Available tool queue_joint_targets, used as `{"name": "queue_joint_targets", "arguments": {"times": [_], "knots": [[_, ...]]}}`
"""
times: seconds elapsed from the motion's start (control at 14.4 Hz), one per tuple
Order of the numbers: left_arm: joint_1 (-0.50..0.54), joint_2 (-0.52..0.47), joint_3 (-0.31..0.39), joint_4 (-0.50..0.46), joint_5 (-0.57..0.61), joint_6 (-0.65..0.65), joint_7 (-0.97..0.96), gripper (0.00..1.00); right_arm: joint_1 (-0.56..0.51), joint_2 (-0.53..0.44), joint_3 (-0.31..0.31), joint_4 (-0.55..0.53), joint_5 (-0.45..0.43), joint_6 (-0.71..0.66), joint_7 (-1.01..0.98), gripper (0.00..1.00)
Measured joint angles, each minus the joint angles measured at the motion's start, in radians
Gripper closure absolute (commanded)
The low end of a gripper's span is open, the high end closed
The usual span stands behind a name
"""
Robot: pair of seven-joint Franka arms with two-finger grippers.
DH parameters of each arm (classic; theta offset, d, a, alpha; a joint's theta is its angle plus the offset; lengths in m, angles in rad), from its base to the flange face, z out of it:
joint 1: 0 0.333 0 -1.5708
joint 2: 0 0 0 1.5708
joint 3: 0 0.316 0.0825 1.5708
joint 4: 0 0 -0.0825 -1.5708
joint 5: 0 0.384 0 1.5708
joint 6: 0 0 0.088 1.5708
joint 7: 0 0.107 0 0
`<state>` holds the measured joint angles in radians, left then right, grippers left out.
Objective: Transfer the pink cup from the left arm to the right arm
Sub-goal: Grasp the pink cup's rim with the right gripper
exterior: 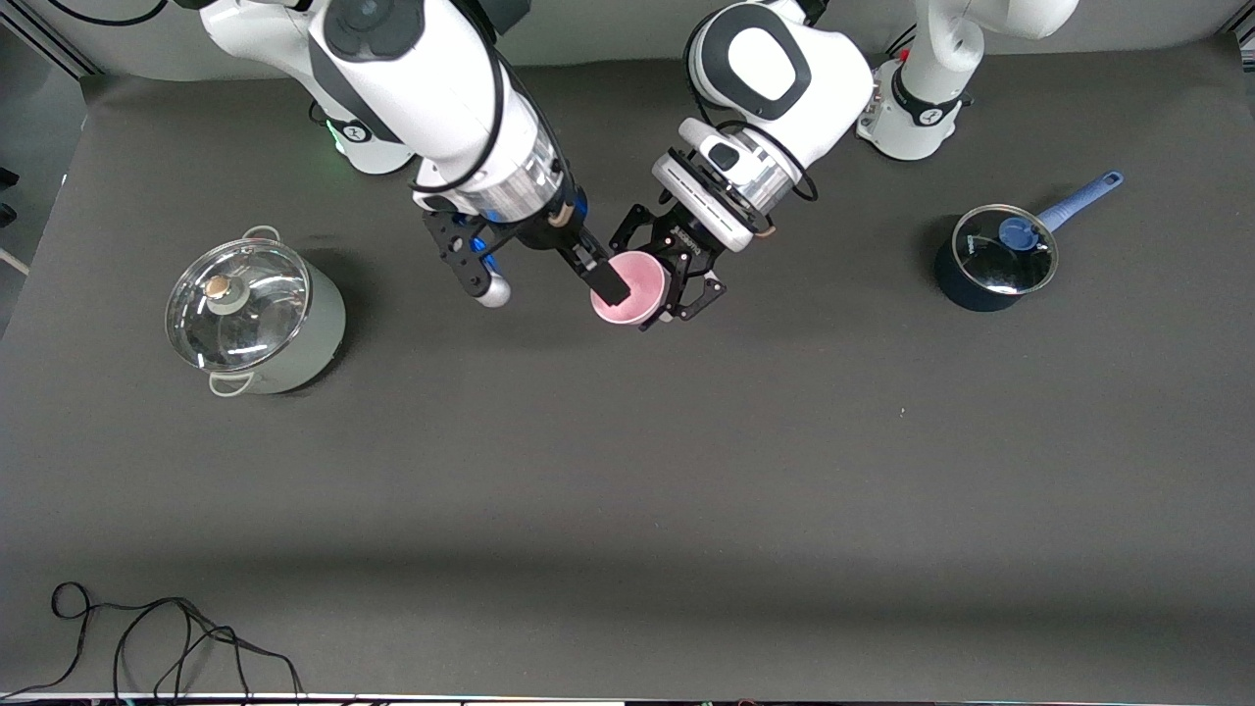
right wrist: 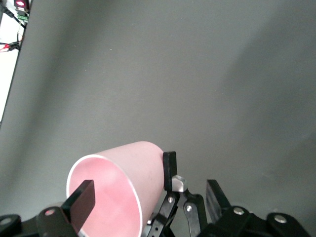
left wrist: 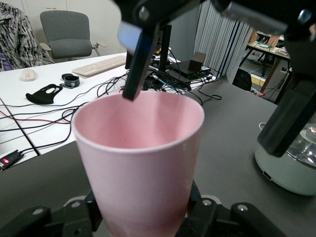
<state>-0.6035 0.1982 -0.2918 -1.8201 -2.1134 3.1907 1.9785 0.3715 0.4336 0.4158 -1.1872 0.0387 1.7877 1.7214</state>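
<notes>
The pink cup (exterior: pixel 635 287) is held up over the middle of the table, its mouth turned toward the front camera. My left gripper (exterior: pixel 677 279), the skeletal black one, is shut on the cup's lower body; in the left wrist view its jaws (left wrist: pixel 143 224) press the cup (left wrist: pixel 140 163) from both sides. My right gripper (exterior: pixel 606 279) is open at the cup's rim. In the right wrist view (right wrist: pixel 125 185) one finger (right wrist: pixel 81 200) lies across the cup's mouth and the other sits outside the cup's wall (right wrist: pixel 138 168), which is between them.
A pale green pot with a glass lid (exterior: pixel 255 319) stands toward the right arm's end. A dark blue saucepan with a lid and blue handle (exterior: pixel 995 257) stands toward the left arm's end. A black cable (exterior: pixel 147 637) lies at the near edge.
</notes>
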Motion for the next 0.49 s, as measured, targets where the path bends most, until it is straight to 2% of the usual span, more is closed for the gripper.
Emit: {"name": "queue_joint_targets", "arguments": {"times": [0.07,0.14,0.21,0.28,0.49], "knots": [[0.000,0.000,0.000,0.000,0.000,0.001,0.000,0.64,0.003,0.008,0.000,0.000,-0.002,0.000,0.000,0.22],[0.000,0.000,0.000,0.000,0.000,0.002,0.000,0.64,0.005,0.015,0.000,0.001,-0.002,0.000,0.000,0.47],[0.000,0.000,0.000,0.000,0.000,0.002,0.000,0.64,0.006,0.021,0.000,0.002,-0.003,0.000,0.000,0.80],[0.000,0.000,0.000,0.000,0.000,0.003,0.000,0.64,0.007,0.025,0.000,0.004,-0.003,0.000,0.000,0.99],[0.000,0.000,0.000,0.000,0.000,0.004,0.000,0.63,0.007,0.027,0.000,0.018,-0.003,0.000,0.000,1.00]]}}
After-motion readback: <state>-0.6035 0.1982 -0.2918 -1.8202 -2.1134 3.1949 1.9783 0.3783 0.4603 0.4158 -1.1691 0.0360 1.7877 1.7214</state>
